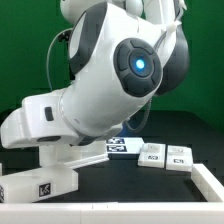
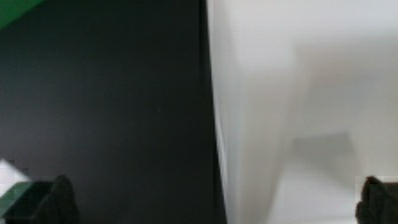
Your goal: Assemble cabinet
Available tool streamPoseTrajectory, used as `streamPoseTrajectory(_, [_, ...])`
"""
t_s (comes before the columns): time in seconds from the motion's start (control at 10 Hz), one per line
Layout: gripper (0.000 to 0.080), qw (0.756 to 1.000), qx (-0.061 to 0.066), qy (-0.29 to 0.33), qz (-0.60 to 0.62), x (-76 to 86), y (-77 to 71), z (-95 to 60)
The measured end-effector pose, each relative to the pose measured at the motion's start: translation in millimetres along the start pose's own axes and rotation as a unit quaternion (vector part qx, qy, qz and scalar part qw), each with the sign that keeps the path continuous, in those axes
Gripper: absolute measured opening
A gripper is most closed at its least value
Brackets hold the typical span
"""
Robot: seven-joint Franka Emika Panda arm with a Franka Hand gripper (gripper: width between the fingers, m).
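In the wrist view my gripper (image 2: 214,205) is open wide, with one dark fingertip (image 2: 43,200) at each side and nothing between them. Below it, a large white cabinet piece (image 2: 302,110) fills one half of the picture, and its straight edge runs between the fingers. In the exterior view the arm bends down to the left over a white cabinet block (image 1: 40,186) that bears a tag. Two small white tagged cabinet pieces (image 1: 152,153) (image 1: 180,157) lie at the exterior view's right. The fingers are hidden behind the arm in that view.
The table top (image 2: 107,110) is black. The marker board (image 1: 122,147) lies flat beside the small pieces. Another white part (image 1: 206,184) sits at the exterior view's lower right. A white rim (image 1: 110,212) runs along the front. A green backdrop stands behind.
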State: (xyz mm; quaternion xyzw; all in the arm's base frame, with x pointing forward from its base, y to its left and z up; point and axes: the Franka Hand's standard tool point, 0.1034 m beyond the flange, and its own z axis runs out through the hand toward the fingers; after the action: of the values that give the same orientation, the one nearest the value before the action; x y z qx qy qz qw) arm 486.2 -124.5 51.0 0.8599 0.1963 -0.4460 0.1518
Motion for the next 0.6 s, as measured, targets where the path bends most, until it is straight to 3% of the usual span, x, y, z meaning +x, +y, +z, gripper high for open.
streamPoseTrajectory(0.6, [0.0797,1.0,0.004,-0.011,-0.002,2.8,-1.9,10.2])
